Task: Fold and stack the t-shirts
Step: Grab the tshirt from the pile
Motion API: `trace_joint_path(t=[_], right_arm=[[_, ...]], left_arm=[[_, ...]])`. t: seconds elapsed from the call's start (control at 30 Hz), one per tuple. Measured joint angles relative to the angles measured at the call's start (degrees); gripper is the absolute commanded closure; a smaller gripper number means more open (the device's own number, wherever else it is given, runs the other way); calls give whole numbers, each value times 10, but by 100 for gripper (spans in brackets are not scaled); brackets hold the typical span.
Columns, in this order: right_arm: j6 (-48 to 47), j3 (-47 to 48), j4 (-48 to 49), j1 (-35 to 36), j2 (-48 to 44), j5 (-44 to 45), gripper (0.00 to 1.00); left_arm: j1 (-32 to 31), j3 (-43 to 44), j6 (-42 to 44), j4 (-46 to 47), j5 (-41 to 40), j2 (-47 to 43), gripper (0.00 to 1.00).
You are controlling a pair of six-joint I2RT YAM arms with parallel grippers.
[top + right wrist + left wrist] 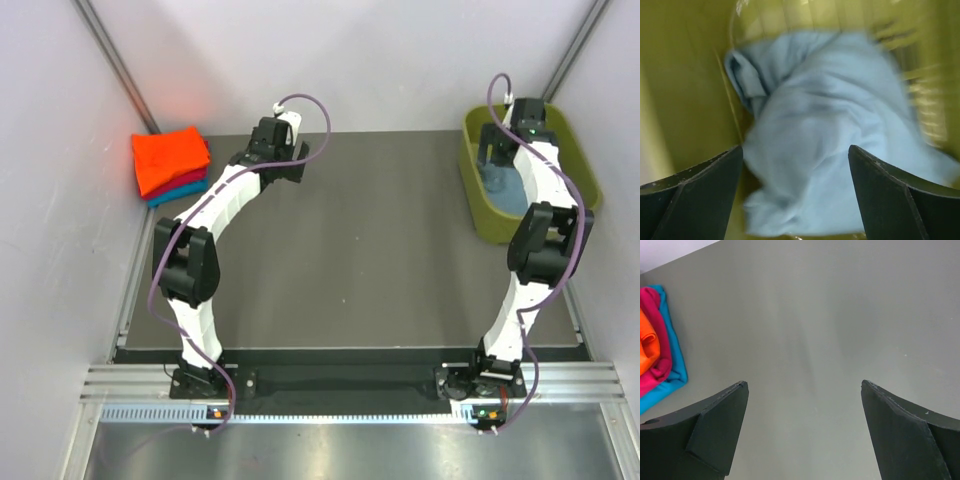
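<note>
A grey-blue t-shirt (830, 130) lies crumpled in the olive-green basket (480, 215) at the far right; a bit of it shows in the top view (505, 183). My right gripper (796, 150) hangs open just above it inside the basket; in the top view its dark fingers show left of the arm (495, 150). A stack of folded shirts, orange (168, 157) on red (190, 181) on teal (180, 193), sits at the far left; it also shows in the left wrist view (660, 355). My left gripper (805, 386) is open and empty over bare table, right of the stack (295, 160).
The dark table mat (350, 250) spans the space between the two arms. White walls enclose the left, back and right. A metal rail (340, 385) runs along the near edge by the arm bases.
</note>
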Motion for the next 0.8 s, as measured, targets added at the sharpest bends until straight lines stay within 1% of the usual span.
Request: trace_joint_path(t=[0.17,0.23,0.27,0.33,0.37,0.57,0.7,0.8], right_arm=[[2,-43,-23,1,17,-38,14],[2,-45,-29,-2,30,-44,20],[1,-45,-29,-2,35,-45,26],[-4,-44,-29,-5,42,-51,81],[-5,-44,-29,-7,44,-52,100],[0,-26,-33,-15,46,-39,100],[-12,51,-28,-15,45,-4,100],[-21,104,-7,-16,25,2,100]], left_arm=[[0,0,4,-2,-4,0,2],[0,0,5,-2,-6,0,2],[0,0,5,-2,-6,0,2],[0,0,5,-2,-6,0,2],[0,0,5,-2,-6,0,2],[0,0,4,-4,-10,0,4],[0,0,4,-4,-10,0,6],[0,1,4,-5,-10,1,7]])
